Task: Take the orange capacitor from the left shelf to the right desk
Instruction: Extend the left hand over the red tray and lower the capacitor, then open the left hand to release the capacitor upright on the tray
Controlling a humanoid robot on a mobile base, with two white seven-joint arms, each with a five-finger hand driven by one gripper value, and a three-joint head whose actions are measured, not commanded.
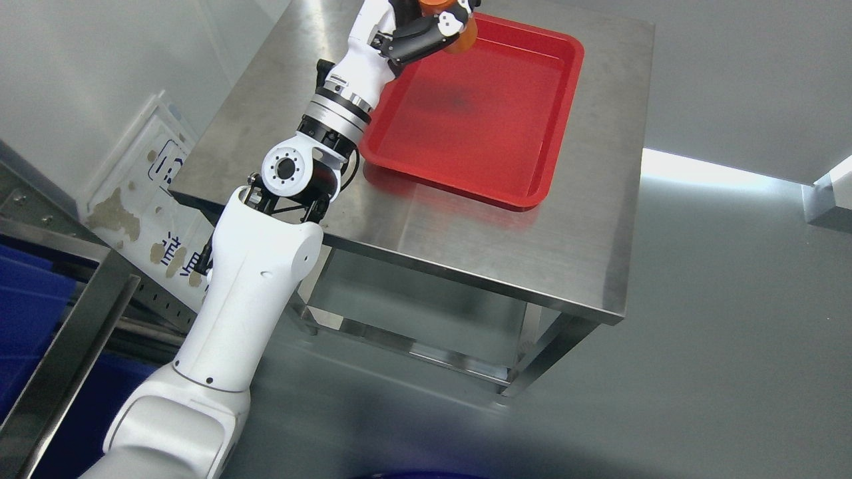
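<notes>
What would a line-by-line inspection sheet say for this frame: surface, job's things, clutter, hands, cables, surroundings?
Surface: steel desk, bare metal, lower shelf beneath.
Job's things: orange capacitor gripped at the picture's top edge, over the far left corner of the red tray; whether it touches the tray cannot be told. The tray's visible part holds nothing else.
Clutter: nothing seen on the desk besides the tray.
Hands: left hand curled around the capacitor, partly cut off by the frame; right arm out of view.
Cables: thin black leads at the left arm's wrist joint; none on the desk.
Surroundings: grey floor; blue bins and a metal shelf frame at lower left; worn sign on the floor by the desk.
</notes>
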